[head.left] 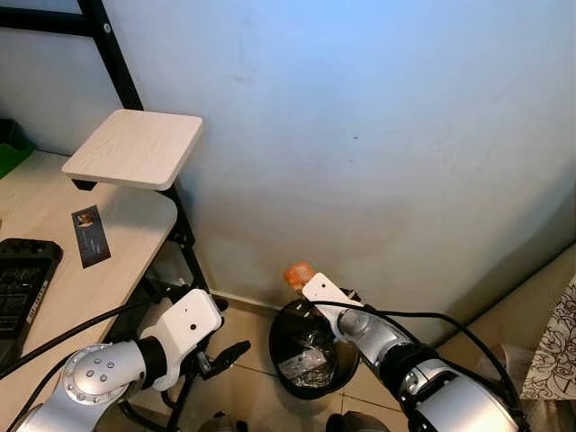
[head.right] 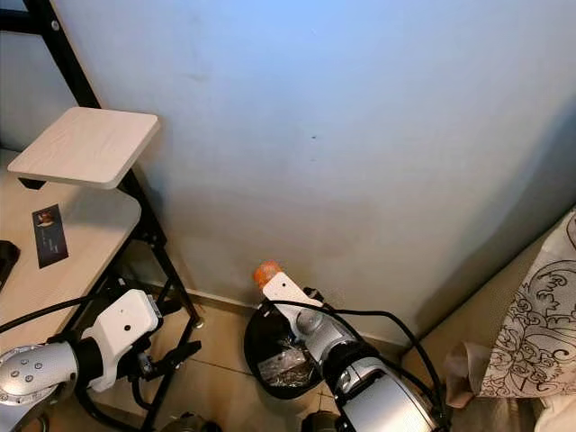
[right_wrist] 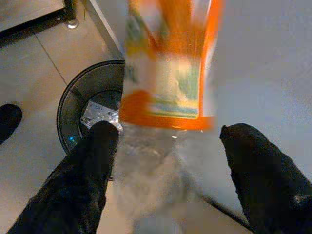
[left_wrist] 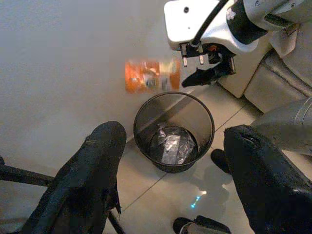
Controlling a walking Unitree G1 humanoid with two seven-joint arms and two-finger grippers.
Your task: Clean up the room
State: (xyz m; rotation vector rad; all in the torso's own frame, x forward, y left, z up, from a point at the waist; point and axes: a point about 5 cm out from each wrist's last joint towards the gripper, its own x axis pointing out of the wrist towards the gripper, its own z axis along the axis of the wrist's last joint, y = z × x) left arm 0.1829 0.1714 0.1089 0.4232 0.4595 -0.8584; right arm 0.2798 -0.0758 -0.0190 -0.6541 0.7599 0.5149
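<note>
The right gripper's [right_wrist: 165, 161] jaws stand wide apart with nothing pinched between them, and an orange-labelled plastic bottle [right_wrist: 168, 73] sits blurred in the air just beyond the fingertips, touching neither one. My reading is that it has been let go so it drops into the wire-mesh bin [left_wrist: 174, 131]. The gripper is poised above the bin's rim on the wall side, which suits a release over the opening rather than a placed set-down. The left gripper [left_wrist: 170, 161] is also spread and empty, hanging off to the desk side of the bin and looking toward it; it seems to be waiting, not working.

Inside the bin lies a crumpled silvery wrapper [left_wrist: 171, 145], so the bin is already serving as the rubbish container. The bottle's label shows orange bands with a pale panel and some green, but motion blur makes any writing unreadable.

Beyond the bin, on the wooden desk [head.left: 63, 270], lie a small dark card [head.left: 90, 236] and a black device [head.left: 22, 279]; their print is too small to read.
</note>
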